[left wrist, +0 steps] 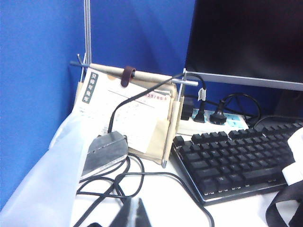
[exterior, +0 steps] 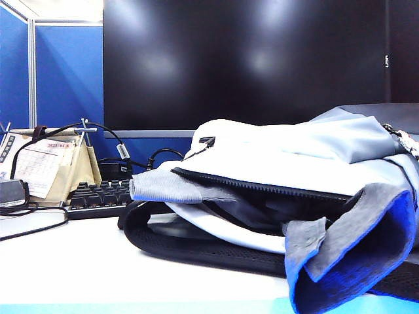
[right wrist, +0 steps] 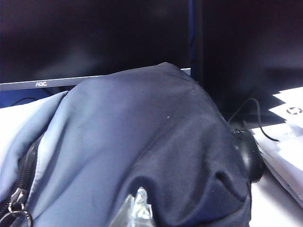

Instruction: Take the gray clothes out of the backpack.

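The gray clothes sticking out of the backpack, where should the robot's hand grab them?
Probably the gray clothes' flat ribbed flap hanging out of the backpack's open zipper at the exterior view's left. It lies free on the edge, so a hand could come from the table side in front and pull outward. Both hands, left and right, are shut and not yet touching it.

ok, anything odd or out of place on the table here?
Mainly the backpack: it lies on its side, zipper open, with the gray clothes spilling out of the opening onto the table. Both end effectors, left and right, are shut and hold nothing. Loose cables are tangled beside the keyboard.
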